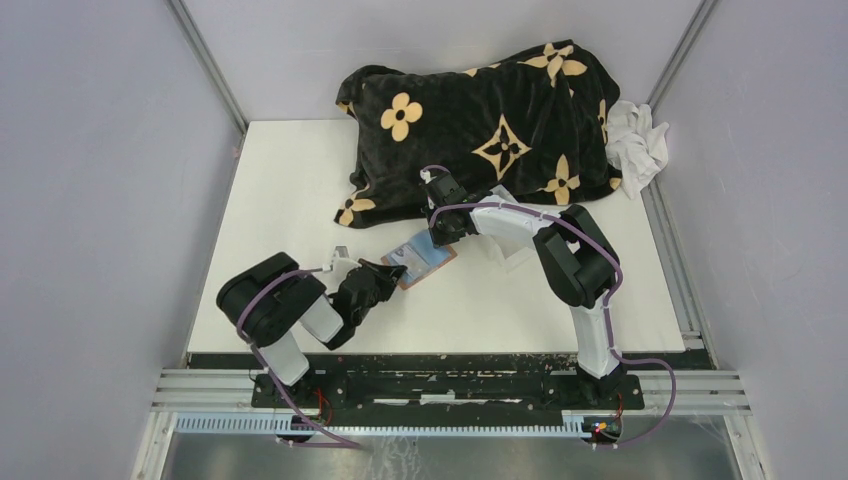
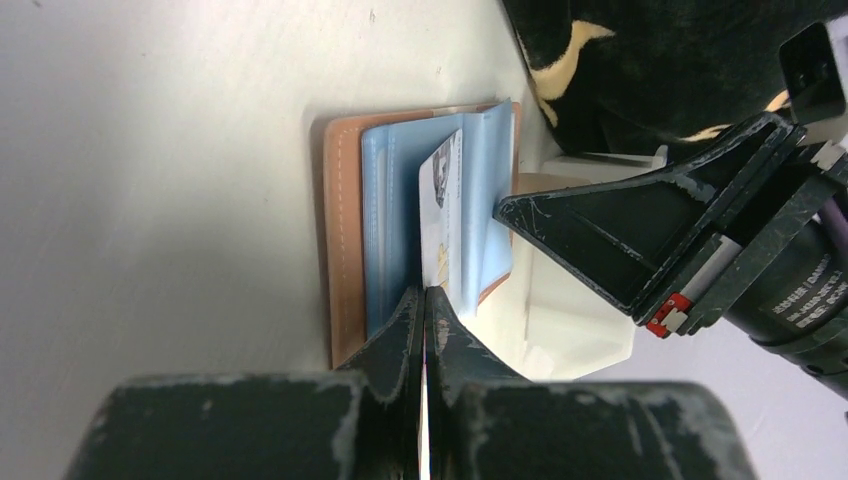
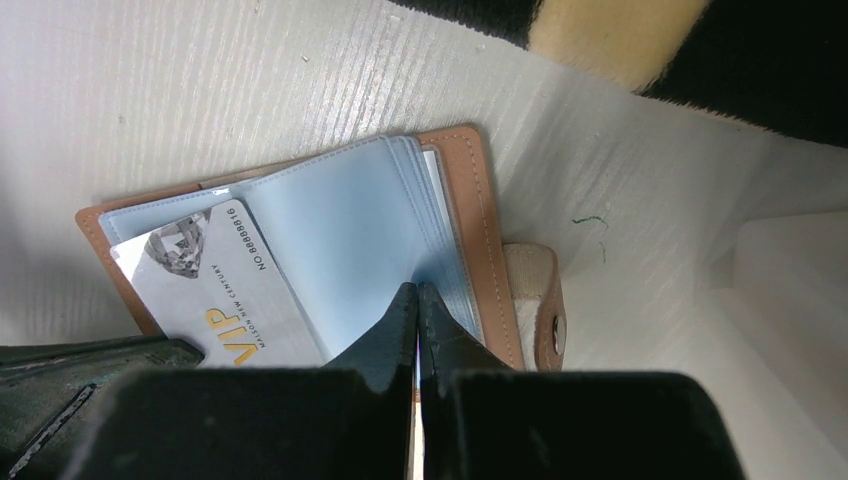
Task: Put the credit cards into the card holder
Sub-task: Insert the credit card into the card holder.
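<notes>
- Two robot arms meet over an open tan leather card holder point(image 3: 480, 215) lying near the middle of a white table point(image 1: 300, 200), just in front of a heaped blanket point(image 1: 480, 110).
- Left gripper point(image 2: 424, 300): jaws closed tight on the near edge of a silver VIP card point(image 3: 215, 285), which lies nearly flat on the holder's leaves, seen at a slant in the left wrist view.
- Far end of that card lies against the holder's pale blue sleeves point(image 3: 340, 240); whether it sits inside a pocket cannot be told.
- Right gripper point(image 3: 417, 298): jaws pressed together at the free edge of the blue sleeves, pressing on the leaves, which lie flat in the stack.
- Holder's snap strap point(image 3: 545, 300) lies flat on the table beside the right fingertips.
- Pale plastic tray point(image 2: 580, 340) sits just beside the holder, under the right arm.
- Blanket is black with tan flower motifs; a crumpled white cloth point(image 1: 640, 145) lies at its right end.
</notes>
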{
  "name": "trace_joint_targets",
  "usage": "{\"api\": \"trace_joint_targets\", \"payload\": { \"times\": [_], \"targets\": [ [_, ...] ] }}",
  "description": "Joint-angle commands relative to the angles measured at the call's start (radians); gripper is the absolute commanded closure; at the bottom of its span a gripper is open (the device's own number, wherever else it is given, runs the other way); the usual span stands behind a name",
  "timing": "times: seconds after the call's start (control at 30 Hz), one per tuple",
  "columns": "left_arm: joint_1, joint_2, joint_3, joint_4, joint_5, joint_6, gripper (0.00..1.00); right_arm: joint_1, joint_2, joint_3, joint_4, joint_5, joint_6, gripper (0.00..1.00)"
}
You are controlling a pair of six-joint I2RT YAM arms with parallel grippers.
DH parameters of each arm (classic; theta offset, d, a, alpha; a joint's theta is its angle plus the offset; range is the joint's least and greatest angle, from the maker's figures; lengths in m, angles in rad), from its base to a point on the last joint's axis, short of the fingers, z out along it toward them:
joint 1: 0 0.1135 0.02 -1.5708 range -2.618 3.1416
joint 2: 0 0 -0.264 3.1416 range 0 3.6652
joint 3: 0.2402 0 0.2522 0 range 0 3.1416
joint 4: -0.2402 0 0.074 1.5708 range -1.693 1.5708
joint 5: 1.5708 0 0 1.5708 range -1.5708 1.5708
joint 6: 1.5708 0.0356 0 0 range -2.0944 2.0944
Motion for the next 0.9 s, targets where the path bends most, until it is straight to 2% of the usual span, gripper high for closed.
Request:
{"api": "trace_joint_targets", "payload": {
  "times": [0.0,0.17,0.87],
  "targets": [
    [0.016,0.093,-0.025,0.236,0.056,-0.106,0.97,-0.003,0.043,-0.003,-0.014,0.013,0.0,0.99],
    [0.023,0.142,-0.024,0.317,0.079,-0.115,0.97,-0.005,0.04,-0.007,-0.013,0.014,-0.002,0.99],
    [0.005,0.034,-0.065,0.265,0.031,-0.054,0.97,-0.011,0.037,-0.017,-0.01,0.024,0.001,0.99]
  ]
}}
